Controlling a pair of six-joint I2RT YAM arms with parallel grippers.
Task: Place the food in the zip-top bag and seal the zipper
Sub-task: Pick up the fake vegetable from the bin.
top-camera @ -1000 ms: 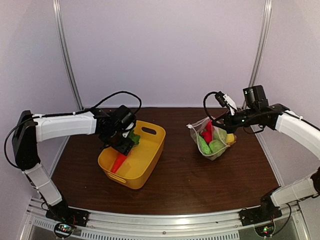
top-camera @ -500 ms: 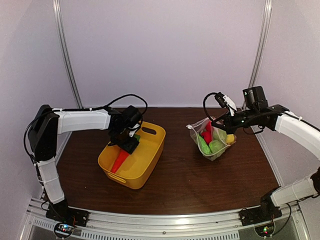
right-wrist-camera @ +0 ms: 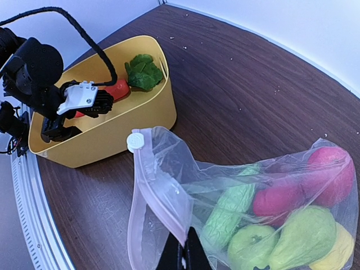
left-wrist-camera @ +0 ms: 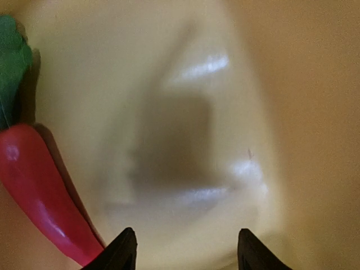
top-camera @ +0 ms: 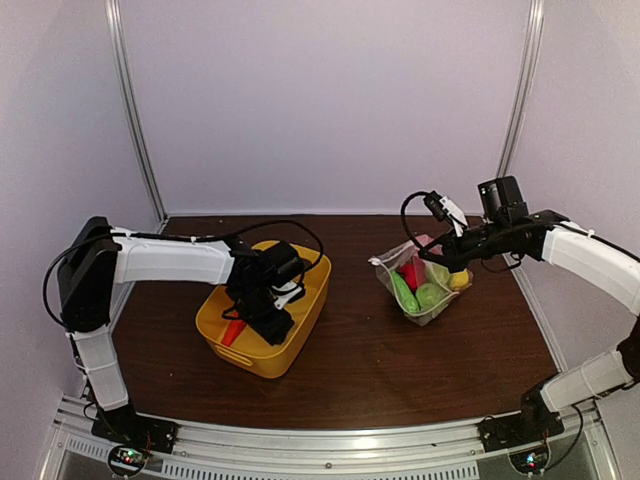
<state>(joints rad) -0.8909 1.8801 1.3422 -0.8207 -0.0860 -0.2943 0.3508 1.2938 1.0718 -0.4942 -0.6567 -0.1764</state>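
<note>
**Left gripper** (left-wrist-camera: 185,247), lowered inside the yellow plastic tub (right-wrist-camera: 112,135): the jaws are seen moderately apart over the bare tub floor, with nothing between them. The orange-red toy carrot with green leafy top (left-wrist-camera: 39,191) is laid just beside the left finger.

**Right gripper** (right-wrist-camera: 183,256): the jaws are pinched on the mouth edge of the clear dotted zip-top bag (right-wrist-camera: 163,169), which is hung from that grip over the dark wooden table (right-wrist-camera: 253,84). The pale zipper strip (right-wrist-camera: 152,194) is left gaping. A green toy cucumber (right-wrist-camera: 228,211), red toy apples (right-wrist-camera: 278,199) and a green toy pear (right-wrist-camera: 306,236) are contained inside.

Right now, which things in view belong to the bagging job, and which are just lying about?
Job: carrot, zip-top bag, zipper, bagged fruit, left gripper, right gripper.
Lying about: yellow tub, table.
</note>
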